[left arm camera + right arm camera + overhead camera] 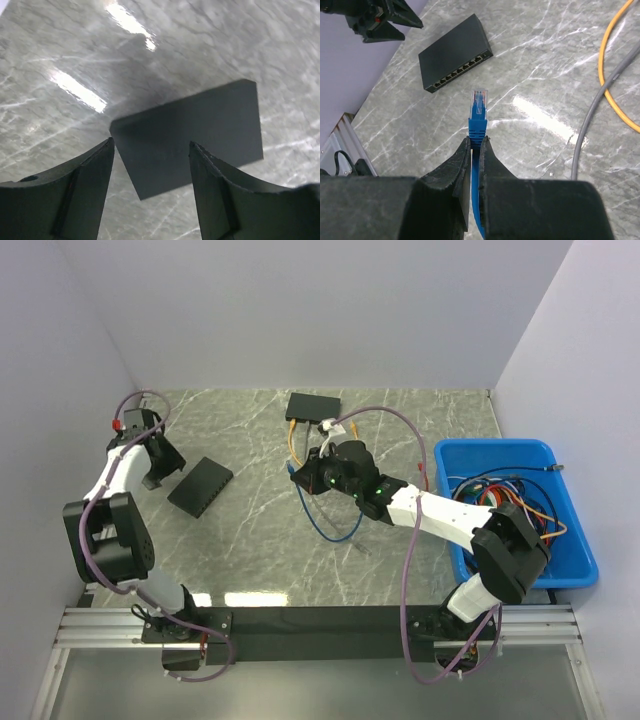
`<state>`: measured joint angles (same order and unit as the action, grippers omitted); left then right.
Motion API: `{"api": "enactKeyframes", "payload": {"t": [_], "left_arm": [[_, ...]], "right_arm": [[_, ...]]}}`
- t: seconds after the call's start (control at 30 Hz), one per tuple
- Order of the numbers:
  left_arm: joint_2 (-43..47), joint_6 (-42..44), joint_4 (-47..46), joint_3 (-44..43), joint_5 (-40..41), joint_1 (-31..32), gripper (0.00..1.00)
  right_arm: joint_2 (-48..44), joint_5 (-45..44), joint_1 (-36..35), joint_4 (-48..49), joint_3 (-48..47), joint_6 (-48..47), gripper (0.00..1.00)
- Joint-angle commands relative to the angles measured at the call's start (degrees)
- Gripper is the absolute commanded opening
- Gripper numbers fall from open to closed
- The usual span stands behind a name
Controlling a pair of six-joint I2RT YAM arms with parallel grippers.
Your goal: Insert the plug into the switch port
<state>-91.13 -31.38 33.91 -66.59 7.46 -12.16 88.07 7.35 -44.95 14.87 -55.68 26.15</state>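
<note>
Plug: I found it off the worktop, sticking out ahead of the right end effector, well apart from the switch.
Progress: I judged the pick-up done, the approach part way along, and the insertion not begun.
Outstanding: travel to the port row, lining up with one port, and the push home.
Plug axis: the long axis ran straight out from the fingers, clear tip leading and blue boot to the rear. It pointed past the right end of the switch, not squarely at a port.
Right end effector: closed on the plug's boot, with the blue cable trailing back between the fingers.
Switch: flat on the worktop, with its port row on the long side facing the plug.
Left end effector: fingers parted and holding nothing, just beside the switch.
Surroundings: a second switch with cables attached, farther back; a blue bin of cables on the right.
</note>
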Motion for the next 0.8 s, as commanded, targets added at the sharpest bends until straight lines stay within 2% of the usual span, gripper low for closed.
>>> {"api": "enactKeyframes", "payload": {"t": [0.0, 0.13, 0.3, 0.4, 0.43, 0.57, 0.77], "left_arm": [[-1.0, -1.3, -0.2, -2.9, 1.4, -1.5, 0.67], [-6.1, -1.9, -0.3, -4.8, 0.4, -4.2, 0.66], [-12.5, -1.0, 0.9, -7.7, 0.3, -4.1, 0.63], [-15.6, -0.3, 1.1, -8.6, -2.4, -4.1, 0.63], [-16.9, -0.1, 0.9, -8.6, -5.9, -4.0, 0.62], [-18.5, 0.1, 1.3, -7.7, -13.6, -3.7, 0.59], [-16.0, 0.4, 1.2, -4.3, -16.1, 0.5, 0.59]], "right_arm": [[-0.9, 0.8, 0.6, 2.2, 0.7, 0.4, 0.0], [-0.3, 1.0, 0.5, 2.4, 0.7, 0.3, 0.0], [1.2, 1.3, 0.5, 1.8, 0.0, 0.1, 0.0], [1.6, 1.2, 0.6, 1.7, -0.1, 0.0, 0.0], [1.7, 1.1, 0.5, 1.7, -0.2, 0.0, 0.0], [2.6, 0.9, 0.6, 1.5, -0.3, -0.1, 0.0], [3.3, 0.3, 0.7, 0.7, -1.1, -0.4, 0.0]]}}
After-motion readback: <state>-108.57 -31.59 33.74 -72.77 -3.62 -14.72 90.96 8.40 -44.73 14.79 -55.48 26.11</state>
